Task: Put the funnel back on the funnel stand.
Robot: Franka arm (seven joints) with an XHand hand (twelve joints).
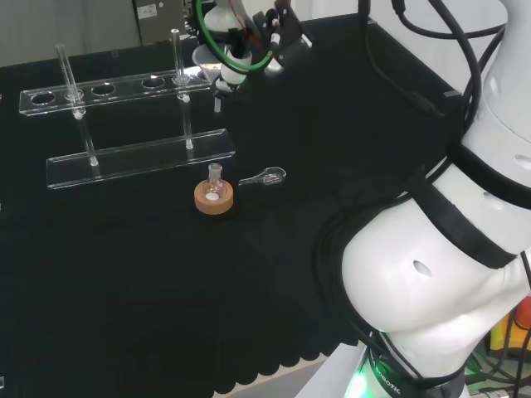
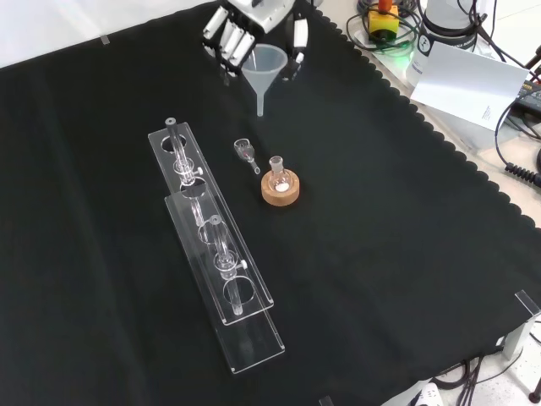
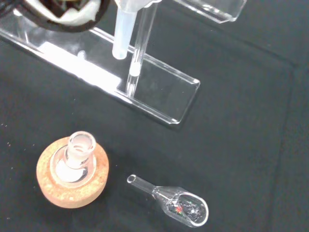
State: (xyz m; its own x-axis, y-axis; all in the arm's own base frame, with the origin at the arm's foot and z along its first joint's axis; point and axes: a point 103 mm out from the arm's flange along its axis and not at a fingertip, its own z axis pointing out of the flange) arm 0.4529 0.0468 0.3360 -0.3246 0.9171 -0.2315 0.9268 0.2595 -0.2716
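Hand: the black and white hand [image 2: 254, 25] is at the top of the front view, above the far part of the desk; its fingers [image 2: 230, 42] are curled around the wide rim of the funnel and grip it.
Funnel: the translucent white plastic funnel [image 2: 267, 72] hangs in the hand, upright, cone on top and stem pointing down; it is in the air and does not touch the cloth. In the head view the funnel [image 1: 217, 73] is just at the right end of the upper plate of the stand.
Stem: in the wrist view the stem [image 3: 121, 34] is near one thin post of the stand, over the base plate.
Funnel stand: the clear acrylic funnel stand [image 2: 221, 254] has a base plate, two thin posts and an upper plate with round holes [image 1: 104, 88]; it stands on the desk.
Flask: a small clear glass flask [image 2: 277, 174] sits upright on a round cork ring [image 2: 280, 193], near the stand and apart from it.
Spoon-shaped piece: a small clear glass scoop with a short tube handle [image 3: 177, 203] lies on the cloth just beside the cork ring, not touching it.
Desk: the desk with black cloth [image 2: 380, 254] carries all these things.
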